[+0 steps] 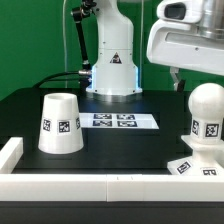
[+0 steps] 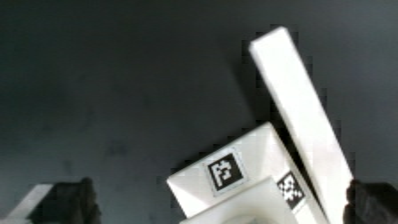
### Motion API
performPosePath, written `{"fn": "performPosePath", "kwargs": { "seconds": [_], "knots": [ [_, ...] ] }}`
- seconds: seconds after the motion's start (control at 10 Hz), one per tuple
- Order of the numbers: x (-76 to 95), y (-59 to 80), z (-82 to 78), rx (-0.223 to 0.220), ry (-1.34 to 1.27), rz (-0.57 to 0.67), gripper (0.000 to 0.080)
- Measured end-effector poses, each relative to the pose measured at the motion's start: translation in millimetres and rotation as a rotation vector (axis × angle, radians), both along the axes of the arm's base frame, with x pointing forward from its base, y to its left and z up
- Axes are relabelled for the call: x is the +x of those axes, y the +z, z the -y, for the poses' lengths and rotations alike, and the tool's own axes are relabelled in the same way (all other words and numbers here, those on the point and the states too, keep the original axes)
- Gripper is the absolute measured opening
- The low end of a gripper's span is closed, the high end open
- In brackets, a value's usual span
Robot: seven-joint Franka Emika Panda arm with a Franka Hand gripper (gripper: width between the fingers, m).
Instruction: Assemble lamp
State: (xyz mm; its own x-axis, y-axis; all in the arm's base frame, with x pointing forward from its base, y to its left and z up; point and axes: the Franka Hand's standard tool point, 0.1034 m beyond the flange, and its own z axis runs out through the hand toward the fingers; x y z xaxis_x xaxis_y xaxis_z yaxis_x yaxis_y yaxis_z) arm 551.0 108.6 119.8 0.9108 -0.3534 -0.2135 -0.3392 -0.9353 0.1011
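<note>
Base [image 2: 240, 180] below fingers [image 2: 54, 203], untouched

Even, bright indoor light in the exterior view, white parts nearly blown out against the black table [image 1: 30, 110], soft faint shadows, wrist view dimmer, grainy, blurred throughout

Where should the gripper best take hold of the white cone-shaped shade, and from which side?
The shade stands upright on its wide end, apart from other parts. Probably best to come straight down from above and pinch its narrow top, where the walls sit closest together.
</note>
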Motion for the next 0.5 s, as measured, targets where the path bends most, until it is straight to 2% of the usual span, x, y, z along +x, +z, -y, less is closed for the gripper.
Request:
{"fn": "performPosePath", "kwargs": {
  "seconds": [0.1, 0.2, 0.5],
  "knots": [
    [0.6, -3.3, 6.7, 0.018, 0.051, 0.053, 0.0699],
    [-6.9, -7.1, 16.8, 0.019, 0.053, 0.081, 0.0699],
    [-9.4, -8.8, 38.5, 0.014, 0.045, 0.078, 0.0699]
  ]
}}
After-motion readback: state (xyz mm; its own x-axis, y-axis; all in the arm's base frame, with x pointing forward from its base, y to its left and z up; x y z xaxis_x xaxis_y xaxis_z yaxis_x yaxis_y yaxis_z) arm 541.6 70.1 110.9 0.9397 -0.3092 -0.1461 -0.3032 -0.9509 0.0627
